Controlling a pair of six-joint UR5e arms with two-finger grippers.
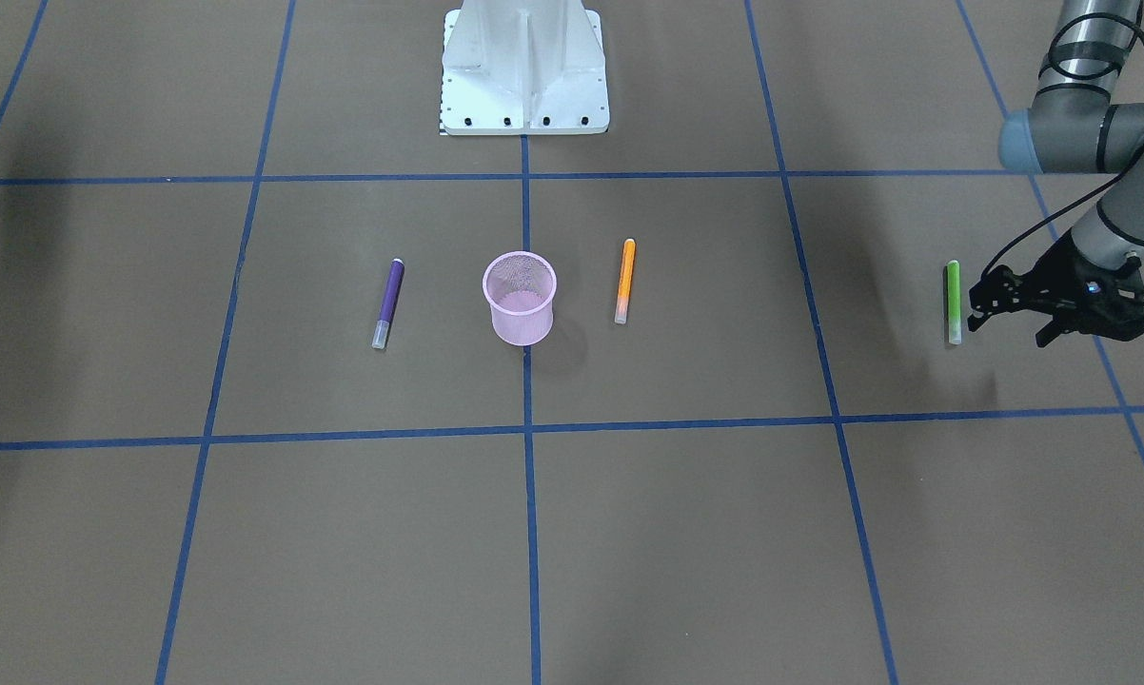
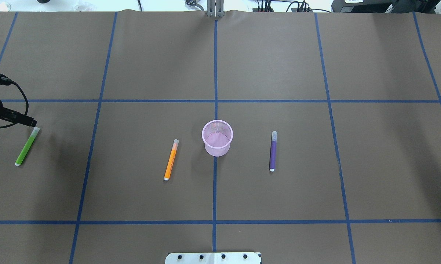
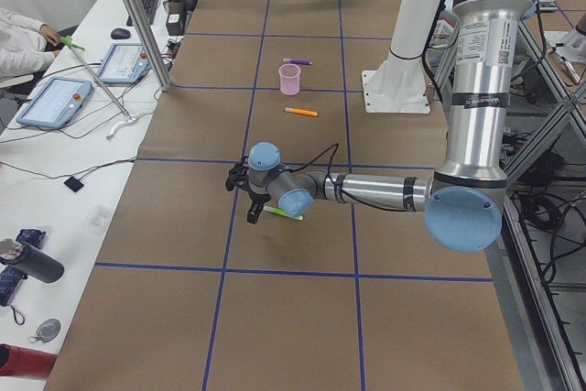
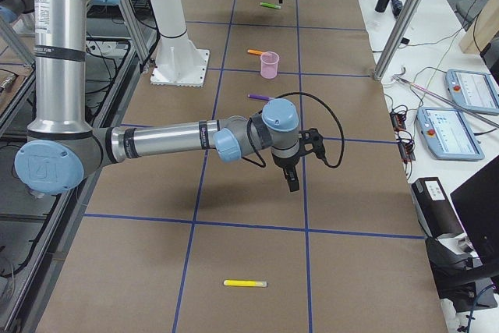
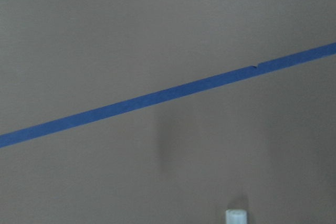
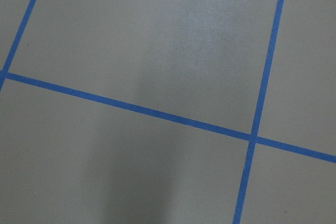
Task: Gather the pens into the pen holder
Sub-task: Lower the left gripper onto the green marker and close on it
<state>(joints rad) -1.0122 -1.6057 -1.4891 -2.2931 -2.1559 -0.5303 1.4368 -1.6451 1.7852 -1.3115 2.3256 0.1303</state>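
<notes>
The pink mesh pen holder [image 1: 520, 297] stands upright near the table's middle [image 2: 217, 137]. The orange pen [image 1: 625, 278] lies on one side of it and the purple pen [image 1: 388, 303] on the other, both flat and apart from it. The green pen [image 1: 953, 300] lies flat far out on my left side [image 2: 26, 148]. My left gripper [image 1: 1008, 328] is open and empty, low beside the green pen's pale cap end, with one fingertip [image 2: 32, 123] close to the cap. My right gripper [image 4: 291, 177] shows only in the exterior right view, above bare table; it is open.
A yellow pen-like stick [image 4: 245, 282] lies far out on my right side. The robot's white base plate [image 1: 524, 67] sits at the table's back. Blue tape lines [image 1: 529, 428] grid the brown table. Operator desks with tablets [image 4: 468, 107] border the far edge.
</notes>
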